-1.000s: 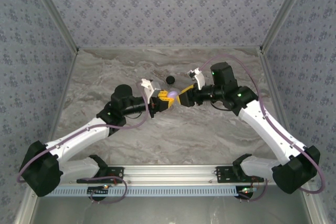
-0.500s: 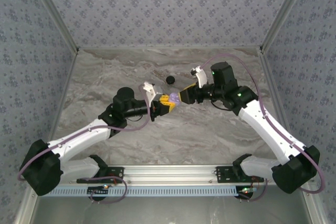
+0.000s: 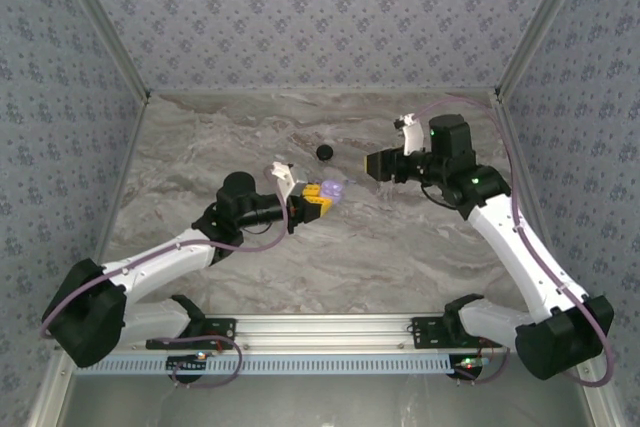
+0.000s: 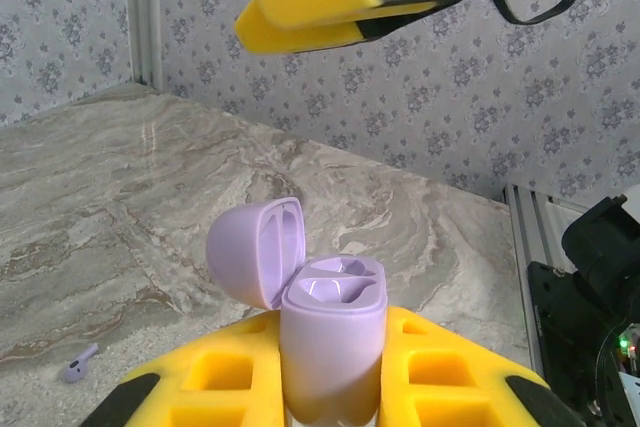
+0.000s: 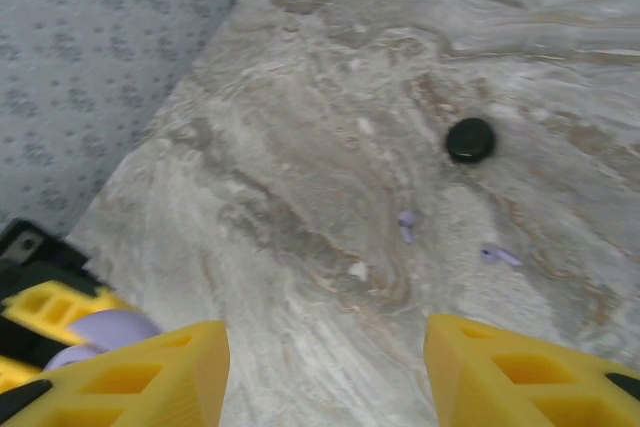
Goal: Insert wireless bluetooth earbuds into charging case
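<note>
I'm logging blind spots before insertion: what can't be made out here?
- Lavender charging case: base, hidden inside left gripper and cut by left wrist view's bottom edge.
- Lavender earbuds: orientation, too small in right wrist view.
- Black round object: identity, too small, top external view.

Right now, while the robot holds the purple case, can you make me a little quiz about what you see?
1. True or false: the charging case gripped by the left tool has its lid flipped open.
2. How many small lavender earbuds lie on the table in the right wrist view? A) one B) two C) four
3. Fill the gap: the right tool is holding nothing and is ___ (open or shut).

Key: 1 true; 2 B; 3 open.
</note>
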### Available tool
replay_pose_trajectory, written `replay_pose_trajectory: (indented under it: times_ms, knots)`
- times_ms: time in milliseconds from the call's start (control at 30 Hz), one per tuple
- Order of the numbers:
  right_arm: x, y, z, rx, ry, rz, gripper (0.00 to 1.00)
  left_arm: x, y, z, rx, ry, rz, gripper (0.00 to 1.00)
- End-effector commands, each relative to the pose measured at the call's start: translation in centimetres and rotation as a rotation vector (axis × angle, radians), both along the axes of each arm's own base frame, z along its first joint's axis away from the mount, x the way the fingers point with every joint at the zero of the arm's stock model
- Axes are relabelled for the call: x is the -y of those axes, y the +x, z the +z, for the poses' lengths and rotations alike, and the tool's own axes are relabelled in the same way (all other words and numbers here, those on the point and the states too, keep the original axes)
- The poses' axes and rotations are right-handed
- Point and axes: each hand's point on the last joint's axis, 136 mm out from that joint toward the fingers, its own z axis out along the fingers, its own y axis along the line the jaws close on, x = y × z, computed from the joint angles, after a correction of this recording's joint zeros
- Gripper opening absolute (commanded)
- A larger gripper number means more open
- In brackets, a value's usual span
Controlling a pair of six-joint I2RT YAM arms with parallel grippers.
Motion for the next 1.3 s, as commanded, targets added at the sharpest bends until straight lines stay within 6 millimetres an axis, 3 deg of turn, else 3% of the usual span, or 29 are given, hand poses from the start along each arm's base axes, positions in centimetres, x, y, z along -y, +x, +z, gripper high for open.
replay_pose_trajectory:
  times_ms: [0,267,300,667,867,1267]
  knots:
    - [1.6,1.2,-4.2,-0.124,-0.080,-0.062,0.56,0.1,-0.6,2.0,0.046,-0.065,-0.040,0.08]
    - [1.4,5.7,-11.3,-0.281,-0.177,-0.050,0.42,-0.4,-0.8,2.5,0.033,-0.069,0.000,0.09]
    - [1.1,6.7,-11.0,-0.272,-0.173,-0.044,0.40,-0.5,-0.9,2.5,0.034,-0.068,0.005,0.09]
    - [-1.5,12.3,-18.0,-0.451,-0.203,-0.010,0.19,-0.9,-1.2,3.2,0.027,-0.059,0.050,0.10]
    - [-2.1,12.6,-21.4,-0.537,-0.273,0.009,0.16,-1.2,-1.2,3.5,0.027,-0.063,0.070,0.10]
    - [-2.7,12.8,-24.4,-0.585,-0.372,0.020,0.14,-1.7,-1.2,3.3,0.027,-0.062,0.087,0.10]
